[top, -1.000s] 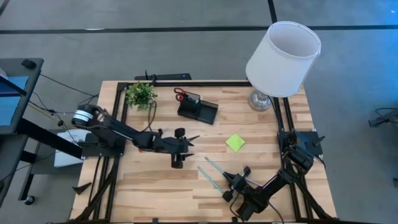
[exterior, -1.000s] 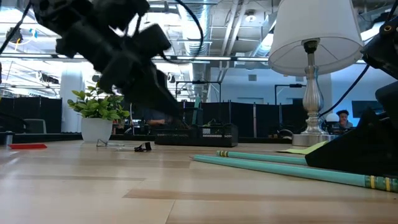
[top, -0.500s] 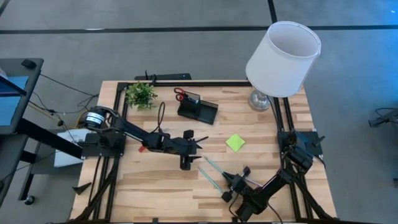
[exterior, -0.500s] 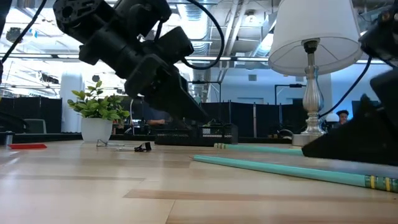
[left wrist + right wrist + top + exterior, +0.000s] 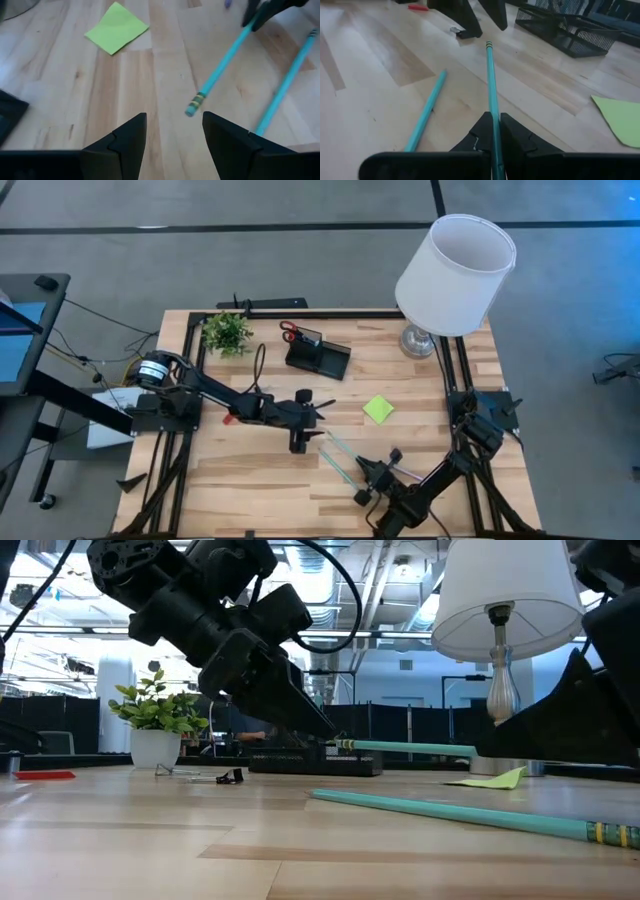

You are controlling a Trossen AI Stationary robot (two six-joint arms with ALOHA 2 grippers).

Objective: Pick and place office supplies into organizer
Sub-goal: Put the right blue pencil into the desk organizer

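Right gripper (image 5: 494, 137), at near-right of table, fingers pinched tight on a teal pencil (image 5: 490, 85) & holding it lifted off the wood in low view, roughly level, its banded end pointing toward the left gripper (image 5: 174, 131). Left gripper sits mid-table, fingers spread w/ a clear gap, nothing held; lifted pencil's end is just in front of it. 2nd teal pencil (image 5: 335, 466) lies flat on table just beside the held one, nearer the front edge. Lime sticky pad (image 5: 378, 409) flat, right of centre. Black mesh organizer (image 5: 318, 357) at far centre, red-handled scissors (image 5: 289, 332) standing in its cup section. Lamp (image 5: 452, 268) far right, plant (image 5: 226, 332) far left.
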